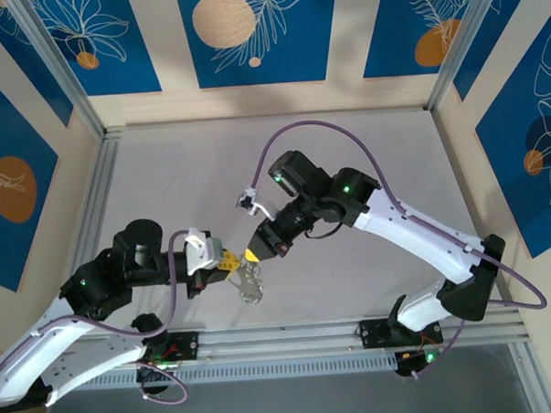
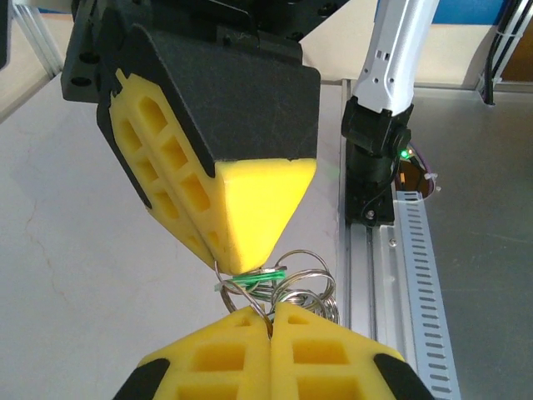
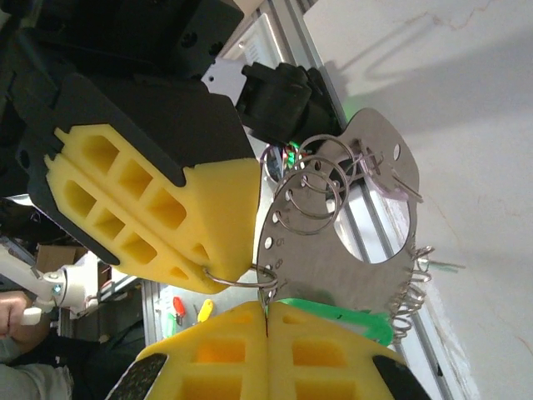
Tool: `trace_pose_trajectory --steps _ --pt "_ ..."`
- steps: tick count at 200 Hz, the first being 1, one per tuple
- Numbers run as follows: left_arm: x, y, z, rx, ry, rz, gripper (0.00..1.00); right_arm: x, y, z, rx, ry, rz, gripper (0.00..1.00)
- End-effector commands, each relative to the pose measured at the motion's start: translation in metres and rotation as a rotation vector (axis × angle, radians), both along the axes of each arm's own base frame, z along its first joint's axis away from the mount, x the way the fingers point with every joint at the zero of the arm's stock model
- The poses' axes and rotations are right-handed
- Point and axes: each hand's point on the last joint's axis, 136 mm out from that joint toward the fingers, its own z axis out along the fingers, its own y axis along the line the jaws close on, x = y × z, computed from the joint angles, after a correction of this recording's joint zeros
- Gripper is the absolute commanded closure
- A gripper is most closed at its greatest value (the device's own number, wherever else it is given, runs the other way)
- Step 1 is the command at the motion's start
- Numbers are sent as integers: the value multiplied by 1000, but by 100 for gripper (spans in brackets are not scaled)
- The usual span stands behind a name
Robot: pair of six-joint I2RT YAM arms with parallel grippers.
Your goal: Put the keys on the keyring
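Both grippers meet well above the table near its front edge. My left gripper [image 1: 227, 260] [image 2: 271, 321] is shut on the keyring [image 2: 252, 302], a thin silvery wire loop that runs into the seam of its yellow fingers. In the right wrist view that keyring [image 3: 237, 283] passes through a hole at the edge of a flat silvery plate [image 3: 333, 250]. The plate belongs to the keys [image 1: 250, 287], a hanging bunch with several small rings and a green tag [image 2: 258, 277] [image 3: 354, 321]. My right gripper [image 1: 251, 254] [image 3: 266, 310] is shut on the plate's upper end, tip to tip with the left gripper [image 3: 206, 271].
An aluminium rail [image 1: 290, 338] [image 2: 412, 275] runs along the near edge just below the bunch. The right arm's base [image 2: 375, 158] stands on it. Purple cables [image 1: 345, 130] loop over the grey table [image 1: 183, 183], and metal frame posts [image 1: 96, 178] border the sides.
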Motion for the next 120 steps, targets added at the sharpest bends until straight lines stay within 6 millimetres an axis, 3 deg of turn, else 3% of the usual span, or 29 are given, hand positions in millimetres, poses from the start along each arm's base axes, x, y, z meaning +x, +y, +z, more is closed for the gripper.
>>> trace_pose_trajectory --steps 1,120 --pt "-14 -2 27 -53 -74 -78 100 2 1 0 -24 -6 -6 100" --pt "-16 -5 28 -23 -94 -98 100 -1 0 -1 -44 39 7 100"
